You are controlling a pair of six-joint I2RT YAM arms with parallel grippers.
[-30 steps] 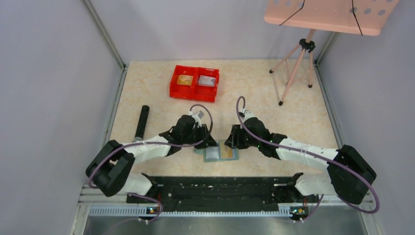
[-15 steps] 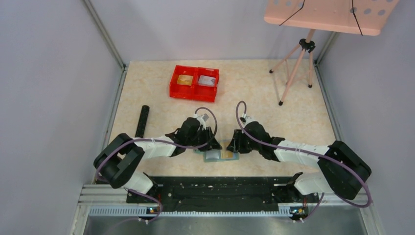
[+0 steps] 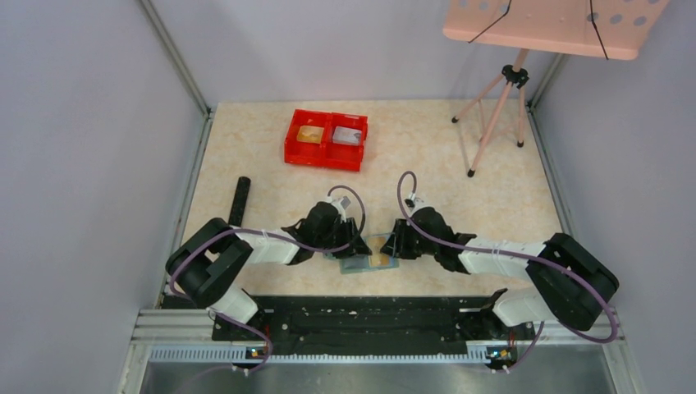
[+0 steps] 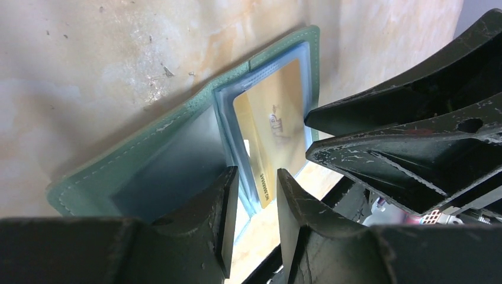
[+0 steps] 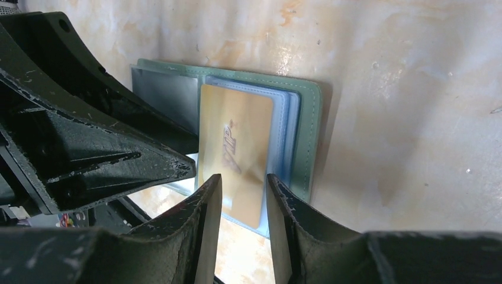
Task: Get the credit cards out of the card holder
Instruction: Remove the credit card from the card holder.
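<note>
The card holder (image 3: 367, 256) lies opened flat on the table (image 3: 460, 164), close to the near edge and between the two arms, its green cover underneath and its pale blue-grey pockets facing up. A gold card (image 3: 382, 253) sits in the pockets on the right-hand half, its lower end lying within the sleeve's border. The left claw (image 3: 354, 246) has its tips down at the fold of the card holder (image 4: 148, 142). Its fingers stand a narrow way apart, with the sleeve edge and the side of the gold card (image 4: 275, 130) showing in the gap, and whether they touch either cannot be told. The right claw (image 3: 396, 245) comes in from the other side with its fingers likewise only slightly parted. In the right wrist view the lower end of the gold card (image 5: 237, 136) shows between them, clamped by neither finger. The tips of the two claws nearly meet over the card holder (image 5: 308, 136). A red bin (image 3: 324, 156) stands well apart at the far side.
</note>
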